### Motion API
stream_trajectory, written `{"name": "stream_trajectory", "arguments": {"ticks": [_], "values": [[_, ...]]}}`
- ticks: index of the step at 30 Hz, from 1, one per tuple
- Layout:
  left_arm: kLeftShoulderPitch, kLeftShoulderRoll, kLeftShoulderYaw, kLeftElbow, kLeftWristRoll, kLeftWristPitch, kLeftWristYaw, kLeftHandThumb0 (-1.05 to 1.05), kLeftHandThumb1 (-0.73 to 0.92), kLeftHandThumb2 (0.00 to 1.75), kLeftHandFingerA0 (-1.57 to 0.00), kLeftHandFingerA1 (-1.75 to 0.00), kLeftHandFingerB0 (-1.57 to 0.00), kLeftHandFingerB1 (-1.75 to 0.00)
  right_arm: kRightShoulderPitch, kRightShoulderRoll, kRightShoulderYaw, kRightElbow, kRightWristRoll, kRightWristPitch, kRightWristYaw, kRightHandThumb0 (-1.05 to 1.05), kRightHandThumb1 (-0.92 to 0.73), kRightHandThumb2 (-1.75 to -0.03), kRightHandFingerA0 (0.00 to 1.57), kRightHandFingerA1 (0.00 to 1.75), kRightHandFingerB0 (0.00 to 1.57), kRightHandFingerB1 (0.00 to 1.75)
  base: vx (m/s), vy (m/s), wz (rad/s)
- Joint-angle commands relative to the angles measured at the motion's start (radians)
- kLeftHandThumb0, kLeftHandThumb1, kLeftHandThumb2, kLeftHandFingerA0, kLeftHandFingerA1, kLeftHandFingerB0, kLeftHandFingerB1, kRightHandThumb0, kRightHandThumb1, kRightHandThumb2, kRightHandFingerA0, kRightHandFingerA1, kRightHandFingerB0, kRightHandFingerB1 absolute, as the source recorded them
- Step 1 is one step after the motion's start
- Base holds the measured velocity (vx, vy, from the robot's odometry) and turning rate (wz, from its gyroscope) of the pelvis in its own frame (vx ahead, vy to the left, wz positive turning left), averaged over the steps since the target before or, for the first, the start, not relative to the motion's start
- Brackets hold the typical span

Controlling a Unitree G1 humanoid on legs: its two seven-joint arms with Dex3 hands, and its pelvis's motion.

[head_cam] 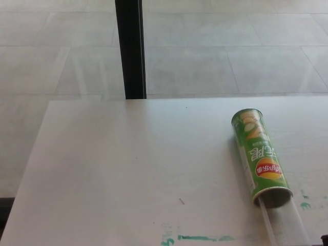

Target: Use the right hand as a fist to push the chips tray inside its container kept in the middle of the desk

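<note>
Beside the can (260, 156), green smears (202, 238), perhaps paint, mark the desk (128, 169).

White table (128, 169), smeared with green marks (202, 238) near front edge. Lying on it toward the right: green chips container (260, 156), clear tray (284, 223) protruding from open near end.

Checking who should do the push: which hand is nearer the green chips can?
Right, probably: only a dark sliver at the lower right corner, likely the right hand, shows near the green chips can and its protruding clear tray. The left hand isn't in view.
</note>
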Motion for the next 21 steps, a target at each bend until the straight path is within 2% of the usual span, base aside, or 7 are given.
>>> {"name": "stream_trajectory", "arguments": {"ticks": [1,2,6,7,10,11,21], "values": [[0.010,0.028,0.002,0.003,-0.014,-0.019,-0.020,-0.73,0.92,0.71,-0.51,-0.66,-0.43,-0.50,0.018,-0.024,-0.009,-0.034,-0.116,0.019,0.056,-1.05,-0.46,-1.06,1.15,1.02,0.78,0.86,0.00,0.000,0.00],[0.011,0.028,0.003,0.002,-0.014,-0.020,-0.018,-0.72,0.92,0.71,-0.52,-0.69,-0.44,-0.50,0.023,-0.029,-0.007,-0.042,-0.158,0.023,0.056,-1.05,-0.72,-0.62,1.19,0.96,0.82,0.88,0.00,0.000,0.00],[0.003,0.029,0.023,0.008,-0.032,-0.002,-0.016,-0.70,0.92,0.68,-0.54,-0.70,-0.46,-0.50,0.019,-0.048,0.016,-0.056,-0.236,0.070,0.087,-1.05,-0.71,-0.63,1.19,0.92,0.81,0.86,0.00,0.000,0.00],[0.004,0.031,0.013,0.010,-0.018,-0.008,-0.012,-0.73,0.92,0.68,-0.54,-0.69,-0.44,-0.50,0.012,-0.047,0.030,-0.049,-0.258,0.073,0.086,-1.05,-0.42,-1.03,1.21,0.93,0.80,0.81,0.00,0.000,0.00],[0.007,0.025,0.028,0.007,-0.033,-0.017,-0.020,-0.73,0.91,0.67,-0.55,-0.79,-0.46,-0.57,-0.001,-0.046,0.049,-0.055,-0.306,0.108,0.089,-1.05,-0.41,-1.03,1.21,0.93,0.81,0.81,0.00,0.000,0.00],[0.007,0.027,0.024,0.007,-0.028,-0.016,-0.022,-0.73,0.92,0.68,-0.54,-0.78,-0.45,-0.55,-0.004,-0.043,0.058,-0.057,-0.325,0.126,0.090,-1.05,-0.66,-0.62,1.21,0.93,0.81,0.80,0.00,0.000,0.00],[0.011,0.027,0.022,0.000,-0.026,-0.017,-0.023,-0.72,0.92,0.68,-0.54,-0.72,-0.46,-0.53,-0.123,0.015,0.227,0.006,-0.614,0.269,0.029,-1.05,-0.63,-0.64,1.28,0.96,0.82,0.91,0.00,0.000,0.00]]}}
